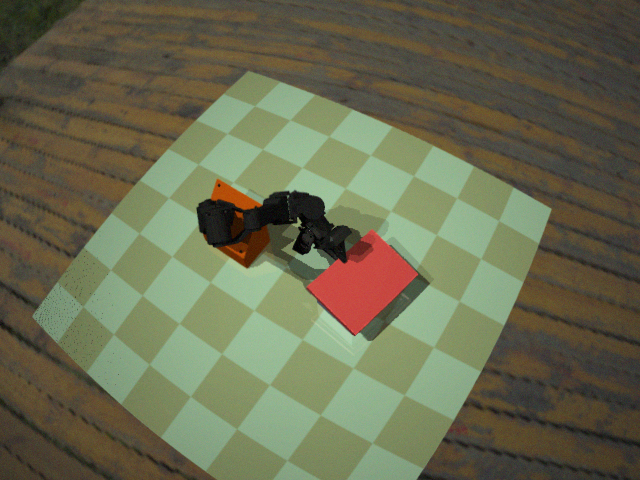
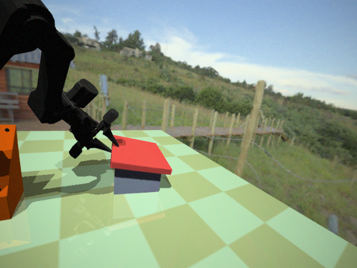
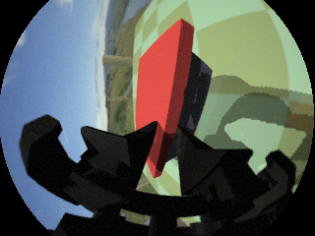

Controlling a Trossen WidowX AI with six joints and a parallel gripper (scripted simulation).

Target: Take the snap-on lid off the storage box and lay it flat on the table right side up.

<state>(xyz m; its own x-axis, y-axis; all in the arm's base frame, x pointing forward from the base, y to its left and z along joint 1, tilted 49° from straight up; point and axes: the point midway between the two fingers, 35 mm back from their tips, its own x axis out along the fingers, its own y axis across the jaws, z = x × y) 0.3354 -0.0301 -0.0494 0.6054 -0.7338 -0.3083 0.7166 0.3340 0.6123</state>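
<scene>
The red lid (image 1: 367,284) (image 2: 141,157) (image 3: 159,84) is over the dark blue-grey storage box (image 2: 136,184) (image 3: 199,93), right side up. It is tilted, its edge on the arm side higher than the far side. The box stands on the table; the lid hides its top, and I cannot tell where the two still touch. My gripper (image 1: 343,260) (image 2: 114,148) (image 3: 165,126) is shut on the lid's arm-side edge, one finger above it and one below. The lower finger is partly hidden in the top view.
The orange arm mount (image 1: 237,196) (image 2: 6,139) stands on the checkered table top (image 1: 248,361) (image 2: 201,245), on the arm side of the box. The arm reaches from there to the lid. The table edge lies beyond the box.
</scene>
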